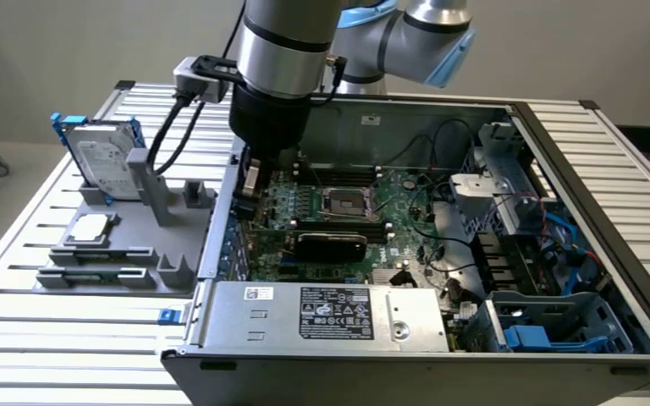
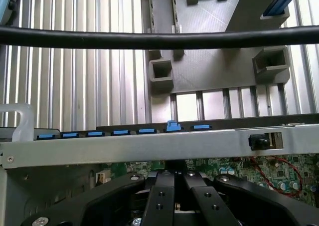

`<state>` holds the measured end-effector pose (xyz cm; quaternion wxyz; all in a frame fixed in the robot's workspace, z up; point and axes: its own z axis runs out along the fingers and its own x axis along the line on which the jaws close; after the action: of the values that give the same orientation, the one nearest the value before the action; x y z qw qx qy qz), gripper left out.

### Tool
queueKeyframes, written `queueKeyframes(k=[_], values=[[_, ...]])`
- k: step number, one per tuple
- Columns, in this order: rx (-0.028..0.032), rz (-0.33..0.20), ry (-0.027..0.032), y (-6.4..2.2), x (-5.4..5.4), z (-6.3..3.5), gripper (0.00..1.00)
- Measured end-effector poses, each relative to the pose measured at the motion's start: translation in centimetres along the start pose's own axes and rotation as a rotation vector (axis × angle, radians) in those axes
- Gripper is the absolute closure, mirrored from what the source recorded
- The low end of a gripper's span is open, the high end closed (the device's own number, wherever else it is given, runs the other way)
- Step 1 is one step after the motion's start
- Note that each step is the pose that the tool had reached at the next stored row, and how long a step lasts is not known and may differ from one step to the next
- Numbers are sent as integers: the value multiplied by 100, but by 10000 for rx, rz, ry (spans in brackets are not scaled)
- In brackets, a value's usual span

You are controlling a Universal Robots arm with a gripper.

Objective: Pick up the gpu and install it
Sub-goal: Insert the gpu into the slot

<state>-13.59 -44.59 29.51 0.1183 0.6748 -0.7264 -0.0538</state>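
Observation:
My gripper (image 1: 250, 201) reaches down into the open computer case (image 1: 551, 144), tight against the case wall on the exterior view's left. A slim silver piece, part of the gripper itself, stands upright under the wrist by that wall. There is no card in the gripper. In the wrist view the black fingers (image 2: 160, 196) are drawn close together, with the gripper (image 2: 174, 175) just over the green motherboard (image 2: 269, 173) beside the grey wall rail (image 2: 149, 145).
A grey parts stand (image 1: 133, 245) outside the case holds a silver hard drive in a blue frame (image 1: 105, 161); its two short posts (image 1: 196, 194) are vacant. Inside the case are the CPU socket (image 1: 342, 203), a black ribbed block (image 1: 327, 245) and the power supply (image 1: 325, 309). A black cable (image 2: 149, 39) crosses the wrist view.

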Motion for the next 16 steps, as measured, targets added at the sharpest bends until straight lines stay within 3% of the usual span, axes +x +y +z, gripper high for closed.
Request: queueKeyframes(k=[5,13,16], values=[[1,1,-8,-20,-1,-1,89],[-18,-1,-2,-134,3,-59,89],[-22,-2,-4,-214,0,-113,89]])
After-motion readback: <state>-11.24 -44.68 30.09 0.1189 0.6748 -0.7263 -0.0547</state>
